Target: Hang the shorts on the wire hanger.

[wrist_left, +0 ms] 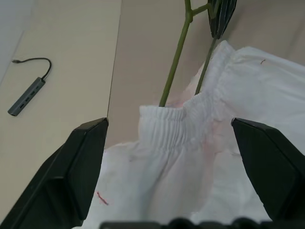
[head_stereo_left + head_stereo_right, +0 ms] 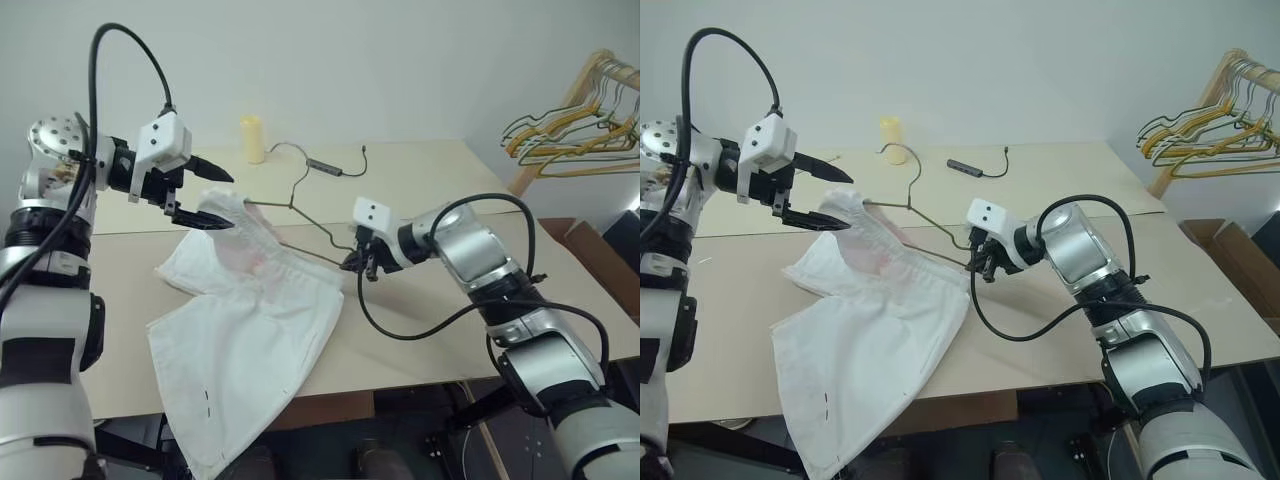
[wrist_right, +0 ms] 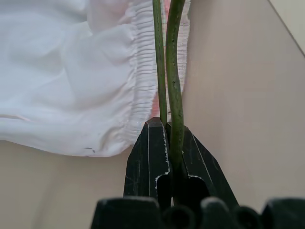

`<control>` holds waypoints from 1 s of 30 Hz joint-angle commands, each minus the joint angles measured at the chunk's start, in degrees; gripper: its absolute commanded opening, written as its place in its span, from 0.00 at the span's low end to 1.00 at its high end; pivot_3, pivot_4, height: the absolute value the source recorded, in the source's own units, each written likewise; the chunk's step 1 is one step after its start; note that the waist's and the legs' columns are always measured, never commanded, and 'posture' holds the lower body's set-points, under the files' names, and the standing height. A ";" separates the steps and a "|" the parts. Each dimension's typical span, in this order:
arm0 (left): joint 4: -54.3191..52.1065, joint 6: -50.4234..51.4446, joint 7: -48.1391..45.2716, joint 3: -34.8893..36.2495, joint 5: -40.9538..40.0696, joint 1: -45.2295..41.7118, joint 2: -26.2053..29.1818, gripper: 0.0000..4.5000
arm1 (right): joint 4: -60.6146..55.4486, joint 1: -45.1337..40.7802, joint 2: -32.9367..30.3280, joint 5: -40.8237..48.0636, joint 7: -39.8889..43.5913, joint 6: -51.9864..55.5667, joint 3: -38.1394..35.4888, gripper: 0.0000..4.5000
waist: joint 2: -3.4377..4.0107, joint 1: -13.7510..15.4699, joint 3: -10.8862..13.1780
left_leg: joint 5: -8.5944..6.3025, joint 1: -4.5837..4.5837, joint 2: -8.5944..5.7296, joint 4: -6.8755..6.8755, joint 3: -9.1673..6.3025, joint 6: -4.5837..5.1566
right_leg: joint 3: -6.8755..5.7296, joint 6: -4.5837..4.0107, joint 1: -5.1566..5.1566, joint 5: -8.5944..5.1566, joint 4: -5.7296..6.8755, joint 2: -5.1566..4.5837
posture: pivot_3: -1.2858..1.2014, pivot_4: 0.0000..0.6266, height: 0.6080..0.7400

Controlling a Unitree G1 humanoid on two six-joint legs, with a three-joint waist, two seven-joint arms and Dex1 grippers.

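The right end effector (image 2: 358, 262) is pinched tight on the wire hanger (image 2: 300, 215). The left end effector (image 2: 205, 196) is wide open at the shorts (image 2: 250, 330), whose waistband seems threaded already, so grab it and pull gently along the wire.

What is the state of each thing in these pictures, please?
shorts: partly threaded on the hanger, one leg hanging over the table edge.
wire hanger: one end inside the waistband, other end clamped.
right gripper: shut on the wire hanger.
left gripper: open, at the raised waistband.
yellow and green hangers: hanging on the rack.
USB hub: lying on the table.
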 commanded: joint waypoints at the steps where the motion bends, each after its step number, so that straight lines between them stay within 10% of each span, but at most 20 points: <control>1: 1.78 0.02 -0.17 -1.62 -1.11 -3.18 0.49 0.96 | -3.93 -1.61 -0.29 0.07 -0.08 1.12 0.08 0.00 | 0.00 -0.01 0.00 | 0.00 -0.01 0.00 0.00 0.00 0.00 | -0.01 0.00 0.00 0.00 -0.01 0.00 | 0.51 0.00 1.00; 4: 2.50 -0.49 -0.17 -4.32 -1.53 -3.01 0.69 0.80 | -5.34 -1.42 -0.46 0.45 0.07 2.12 0.56 0.00 | 0.00 -0.04 0.00 | 0.00 0.00 0.00 0.00 0.00 0.00 | 0.00 0.01 -0.01 -0.01 -0.01 0.00 | 0.51 0.00 1.00; 12: 5.69 -0.03 -0.17 -7.54 -1.60 -3.28 -0.55 0.80 | -7.80 -1.42 -0.54 0.79 -0.06 3.51 0.99 0.00 | 0.00 -0.14 0.00 | 0.00 -0.01 0.01 0.01 0.00 0.00 | 0.00 0.00 -0.03 -0.01 0.03 0.00 | 0.51 0.00 1.00; 25: 5.24 1.34 -0.17 -10.75 -4.88 -3.06 -0.31 0.00 | -9.75 -0.24 -1.17 0.35 -1.05 4.11 1.62 0.00 | 0.00 -0.43 0.00 | 0.00 0.00 0.00 0.08 -0.01 0.00 | 0.02 0.01 -0.06 -0.04 0.22 0.00 | 0.50 0.00 1.00; 30: 5.20 -0.44 -0.17 -10.58 -5.26 -2.53 -0.36 0.00 | -9.58 1.77 -1.12 -2.26 -4.63 -3.84 1.75 0.00 | 0.00 -0.97 0.00 | 0.00 0.00 0.00 0.09 -0.01 0.00 | 0.03 0.01 -0.06 -0.05 0.23 0.00 | 0.50 0.00 1.00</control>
